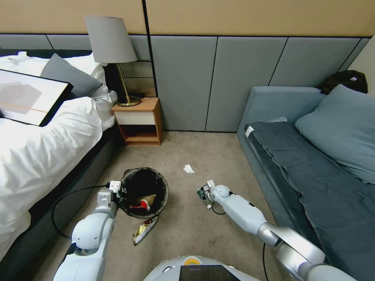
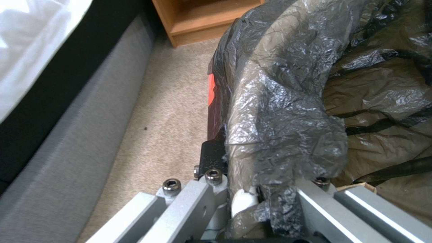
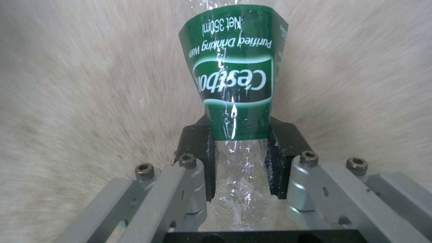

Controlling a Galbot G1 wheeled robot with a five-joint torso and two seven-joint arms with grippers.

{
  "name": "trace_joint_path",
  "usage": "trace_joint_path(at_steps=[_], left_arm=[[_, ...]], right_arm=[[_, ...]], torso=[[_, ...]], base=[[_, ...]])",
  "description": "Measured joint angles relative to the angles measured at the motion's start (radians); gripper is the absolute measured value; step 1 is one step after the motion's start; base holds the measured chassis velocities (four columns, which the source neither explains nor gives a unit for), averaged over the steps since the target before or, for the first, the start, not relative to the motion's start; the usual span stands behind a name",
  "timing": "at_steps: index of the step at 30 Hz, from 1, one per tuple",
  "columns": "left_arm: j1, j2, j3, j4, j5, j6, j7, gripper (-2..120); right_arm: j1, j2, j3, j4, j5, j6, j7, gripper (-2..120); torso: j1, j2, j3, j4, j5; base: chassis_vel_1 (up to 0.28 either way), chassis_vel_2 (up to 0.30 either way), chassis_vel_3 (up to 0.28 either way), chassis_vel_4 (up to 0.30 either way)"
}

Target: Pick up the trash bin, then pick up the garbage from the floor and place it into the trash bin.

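Green-labelled bottle (image 3: 234, 101) between right tool (image 3: 238, 145) pads.

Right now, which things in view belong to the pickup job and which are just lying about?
Job:
bin, rim gripped by left gripper
bottle, gripped by right gripper
gold wrapper on carpet beside bin
tissue on carpet
red wrapper inside bin

Lying about:
lamp
nightstand
bed
sofa

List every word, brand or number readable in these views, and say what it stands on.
"C'estbon": brand, on the green label of the clear plastic water bottle clamped in the right hand.
"Purified Drinking Water": same label.
"Net 350ml": same label.
Fine print along the label's edge: too small to read.
Gold foil snack wrapper on the carpet: print unreadable.
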Motion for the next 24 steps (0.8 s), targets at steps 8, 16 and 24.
trace_joint_path(at_steps=[8, 16, 24], left_arm=[[0.000, -0.001, 0.003, -0.015, -0.001, 0.000, 0.002, 0], [-0.001, -0.008, 0.010, -0.013, 0.011, 0.000, 0.017, 0], [-0.015, -0.014, 0.022, 0.007, 0.024, 0.000, 0.023, 0]], right_arm=[[-0.014, -0.205, 0.089, 0.369, 0.202, -0.002, 0.096, 19], [-0.004, -0.387, 0.195, 0.706, 0.429, -0.003, 0.184, 19], [0.159, -0.407, 0.196, 0.910, 0.683, -0.003, 0.259, 19]], torso=[[0.000, 0.000, 0.000, -0.0003, 0.0006], [0.000, 0.000, 0.000, -0.0004, 0.0000], [0.000, 0.000, 0.000, -0.0001, -0.0002]], base=[[0.000, 0.000, 0.000, 0.000], [0.000, 0.000, 0.000, 0.000], [0.000, 0.000, 0.000, 0.000]])
